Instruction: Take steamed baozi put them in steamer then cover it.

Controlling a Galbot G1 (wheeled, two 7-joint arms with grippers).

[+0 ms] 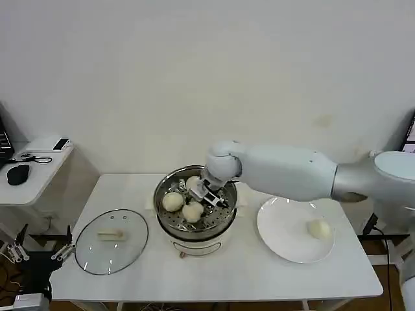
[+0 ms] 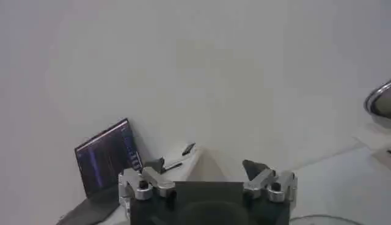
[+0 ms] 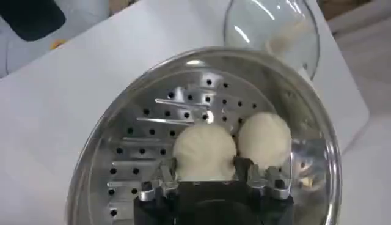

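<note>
- White table (image 1: 214,272) against a plain pale wall, head view: steamer (image 1: 194,234) at centre as landmark; right gripper (image 1: 206,192) reaching down into it, fingers either side of a baozi (image 1: 193,182) at the near side of the tray.
- Two more baozi in the steamer, left (image 1: 172,201) and far side; last baozi (image 1: 318,228) on the white plate (image 1: 282,240), right of the steamer, on the right arm's side.
- Cover (image 1: 111,240) flat on the table left of the steamer, handle up, nearer the left gripper (image 1: 40,251), parked low beyond the table's left edge.
- Left wrist view: left gripper (image 2: 208,177) spread wide, holding nothing.
- Right wrist view: right gripper (image 3: 212,175) closed around the held baozi (image 3: 204,148), a neighbour bun (image 3: 264,138) touching beside it on the perforated tray.
</note>
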